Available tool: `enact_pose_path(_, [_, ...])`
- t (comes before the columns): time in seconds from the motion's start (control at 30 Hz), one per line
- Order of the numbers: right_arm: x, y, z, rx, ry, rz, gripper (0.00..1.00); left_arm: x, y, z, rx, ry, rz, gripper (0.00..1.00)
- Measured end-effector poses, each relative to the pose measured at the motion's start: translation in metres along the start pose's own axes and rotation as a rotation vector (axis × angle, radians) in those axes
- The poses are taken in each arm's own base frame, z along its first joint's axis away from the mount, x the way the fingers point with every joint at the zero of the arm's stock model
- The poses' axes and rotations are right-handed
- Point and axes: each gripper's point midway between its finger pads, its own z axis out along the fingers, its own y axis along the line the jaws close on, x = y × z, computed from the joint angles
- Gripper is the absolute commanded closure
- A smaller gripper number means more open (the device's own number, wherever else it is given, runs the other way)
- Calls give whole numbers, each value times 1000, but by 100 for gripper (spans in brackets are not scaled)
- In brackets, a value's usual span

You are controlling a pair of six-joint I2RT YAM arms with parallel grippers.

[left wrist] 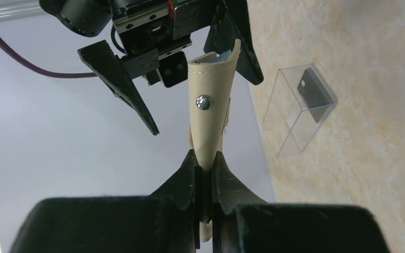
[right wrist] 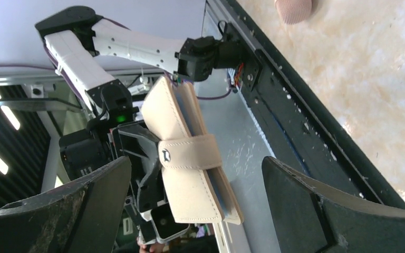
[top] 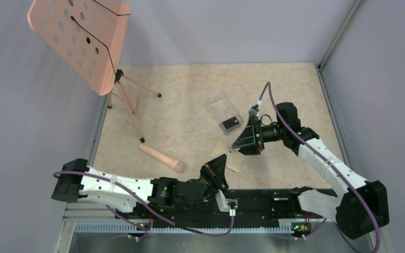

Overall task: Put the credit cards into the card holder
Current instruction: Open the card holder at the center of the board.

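1. Clamping one edge of the small tan bifold wallet (left wrist: 207, 124), the left gripper (left wrist: 204, 164) has both fingers pressed tight against it. The wallet is held off the beige marbled tabletop (top: 190, 89), near the front edge and between the two arms.
2. Wallet is folded. A tan strap with a round metal snap stud (left wrist: 204, 102) wraps across it, and a blue-grey inner layer peeks out at the end away from the left gripper.
3. Right gripper (top: 245, 141) has its jaws spread wide apart, one finger on each side of the wallet's free end. It holds nothing. Whether a finger touches the wallet, cannot tell.
4. One thin black rectangular card (top: 230, 124) sits inside the clear rectangular plastic box (top: 222, 108), at the box's near end. The box rests on the table just beyond the right gripper, apart from the wallet.
5. No card is seen in the wallet or in either gripper.
6. Pink perforated music stand (top: 79, 39) is at the far left corner, and a pale wooden cylinder (top: 161, 156) lies on the table left of the wallet.
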Motion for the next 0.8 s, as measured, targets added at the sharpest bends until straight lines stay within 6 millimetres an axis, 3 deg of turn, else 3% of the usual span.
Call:
enact_pose_path(0.1, [8,0,2,-15,32,7,10,1,5,1,-23,38,38,100])
enact_pose_path(0.17, [14,1,3,-29,59,11,18,3,10,0,-45,54,38,100])
enact_pose_path(0.37, [27,2,3,-77,99,31,56,7,20,-4,-82,85,27,100])
enact_pose_path(0.47, [27,11,2,-120,90,21,95,7,20,-5,-82,89,27,100])
enact_pose_path(0.53, [25,18,1,-144,78,1,100,8,19,-6,-82,99,26,96])
enact_pose_path(0.57, [24,22,0,-155,73,-4,100,9,19,-7,-83,107,26,85])
enact_pose_path(0.6, [22,25,0,-163,69,-11,100,10,20,-8,-86,113,23,68])
enact_pose_path(0.63, [21,27,0,-170,67,-16,100,11,21,-8,-90,118,18,21])
enact_pose_path(0.67, [21,29,0,-174,67,-21,100,11,21,-8,-93,121,14,4])
enact_pose_path(0.8, [19,28,0,-163,57,-26,100,11,19,-8,-109,117,-105,1])
